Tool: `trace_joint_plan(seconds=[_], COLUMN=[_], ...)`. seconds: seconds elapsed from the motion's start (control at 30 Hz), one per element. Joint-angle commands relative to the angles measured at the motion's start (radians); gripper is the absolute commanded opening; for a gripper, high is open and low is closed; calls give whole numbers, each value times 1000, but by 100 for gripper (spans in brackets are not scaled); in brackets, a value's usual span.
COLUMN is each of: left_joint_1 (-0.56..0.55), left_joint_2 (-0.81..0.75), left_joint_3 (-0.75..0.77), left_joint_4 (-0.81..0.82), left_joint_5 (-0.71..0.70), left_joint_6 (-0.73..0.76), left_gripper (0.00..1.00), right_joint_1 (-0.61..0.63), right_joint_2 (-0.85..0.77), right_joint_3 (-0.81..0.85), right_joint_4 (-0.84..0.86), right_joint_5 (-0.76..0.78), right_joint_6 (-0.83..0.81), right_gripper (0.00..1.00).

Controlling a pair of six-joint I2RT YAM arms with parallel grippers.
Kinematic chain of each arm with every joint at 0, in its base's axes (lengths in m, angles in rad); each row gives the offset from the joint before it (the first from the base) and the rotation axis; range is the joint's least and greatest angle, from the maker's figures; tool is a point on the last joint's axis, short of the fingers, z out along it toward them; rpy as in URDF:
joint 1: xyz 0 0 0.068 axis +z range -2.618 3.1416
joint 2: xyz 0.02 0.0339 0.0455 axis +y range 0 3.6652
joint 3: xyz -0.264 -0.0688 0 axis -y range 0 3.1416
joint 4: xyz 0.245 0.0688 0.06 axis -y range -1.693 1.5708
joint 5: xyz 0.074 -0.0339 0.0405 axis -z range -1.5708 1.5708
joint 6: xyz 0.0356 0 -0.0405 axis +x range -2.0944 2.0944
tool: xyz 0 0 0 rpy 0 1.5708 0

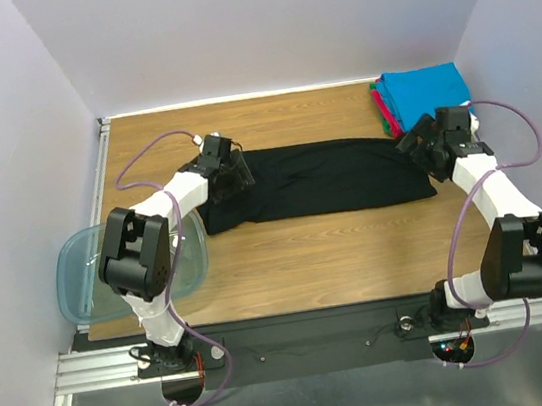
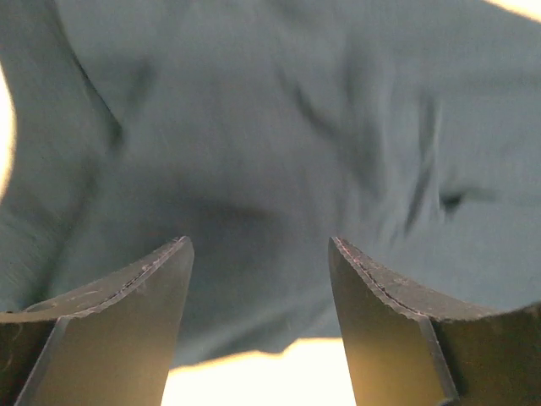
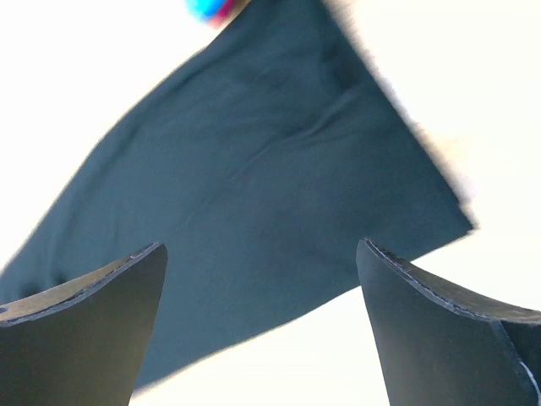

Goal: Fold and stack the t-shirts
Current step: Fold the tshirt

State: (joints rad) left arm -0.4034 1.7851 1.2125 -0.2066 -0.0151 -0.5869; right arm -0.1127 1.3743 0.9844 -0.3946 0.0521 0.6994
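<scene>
Pale walls [image 1: 266, 22] around wooden table [image 1: 309, 258], aluminium rail [image 1: 87, 368] front

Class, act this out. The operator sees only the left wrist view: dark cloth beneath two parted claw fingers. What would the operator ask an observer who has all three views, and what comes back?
Operator: All I get is dark cloth. What shape is it in?
Observer: The black t-shirt lies as one long folded strip across the table, with the left claw over its left end.
Operator: And the other arm?
Observer: The right claw is above the strip's right end, jaws wide open, holding nothing.
</scene>
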Motion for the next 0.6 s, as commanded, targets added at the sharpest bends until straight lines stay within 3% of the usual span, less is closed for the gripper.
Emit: trace_joint_plan(seconds=[0.0,0.2,0.4,0.57], left_joint_1=[-32,-29,12,29], left_joint_2=[-101,6,222,310], left_joint_3=[-65,4,215,301], left_joint_4=[90,85,12,-14], left_joint_5=[10,-11,9,56], left_joint_6=[-67,-64,-50,-47], left_gripper=[77,77,77,77], right_joint_1=[50,111,148,165], right_joint_2=[26,245,552,560], right_joint_3=[-6,132,365,265], right_joint_4=[72,115,189,201], right_joint_5=[-170,-175,-94,-97], right_joint_6=[-145,-211,-231,-222], right_gripper=[100,100,100,100])
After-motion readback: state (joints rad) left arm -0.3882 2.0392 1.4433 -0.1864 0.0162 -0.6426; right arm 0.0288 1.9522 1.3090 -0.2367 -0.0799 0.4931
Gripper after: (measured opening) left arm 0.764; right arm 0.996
